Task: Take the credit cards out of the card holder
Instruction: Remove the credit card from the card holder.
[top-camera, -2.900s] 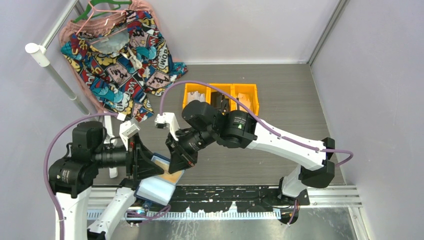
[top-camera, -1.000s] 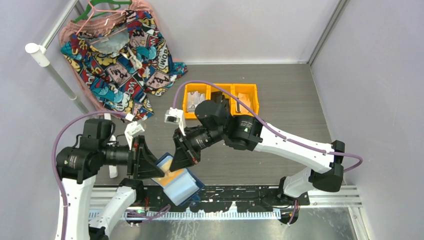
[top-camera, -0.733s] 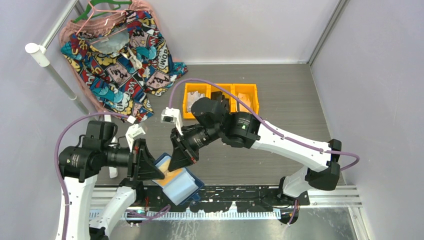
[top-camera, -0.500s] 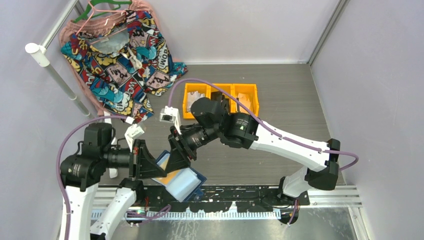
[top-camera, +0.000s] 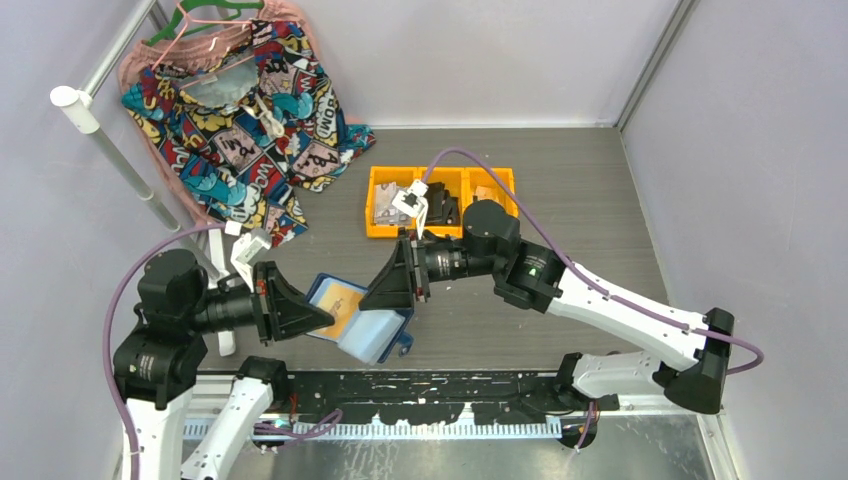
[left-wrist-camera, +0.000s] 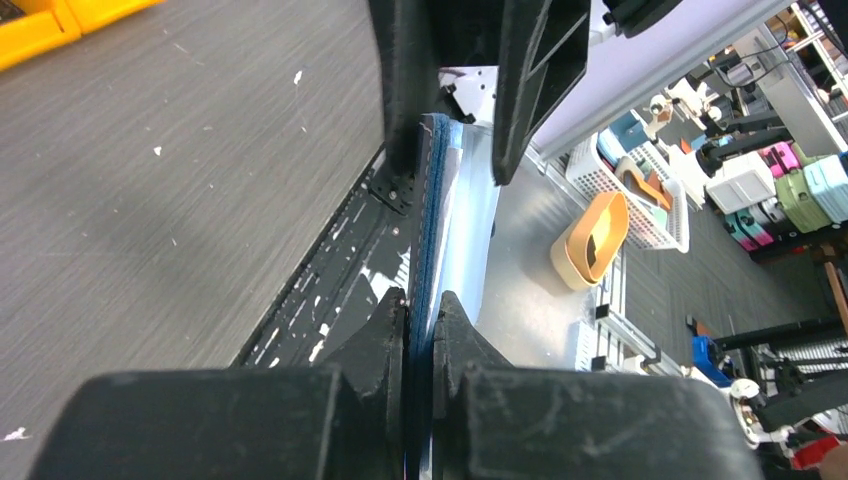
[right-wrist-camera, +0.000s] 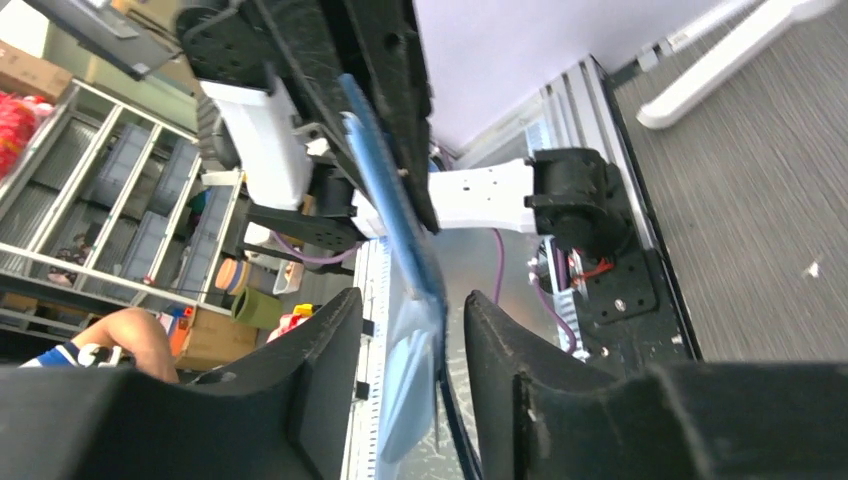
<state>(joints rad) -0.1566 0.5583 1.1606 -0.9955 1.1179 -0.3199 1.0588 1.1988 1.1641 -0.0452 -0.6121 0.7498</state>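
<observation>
**Card holder aloft on a thin pinch**

The card holder (top-camera: 365, 330) hangs open high above the near edge of the bench (top-camera: 560, 190), and an orange credit card (top-camera: 340, 300) shows in its inner pocket. The left end effector (top-camera: 300, 318) is pressed together on the holder's left edge, gripping one flap only. The right end effector (top-camera: 392, 290) is spread, fingers either side of the other flap.

Here's the danger. If the right fingers close on flap and card together, the card probably won't slide out. A hard tug could also wrench the holder out of that slim left pinch. A card that comes free could drop onto the black rail (top-camera: 450, 385) below.
</observation>
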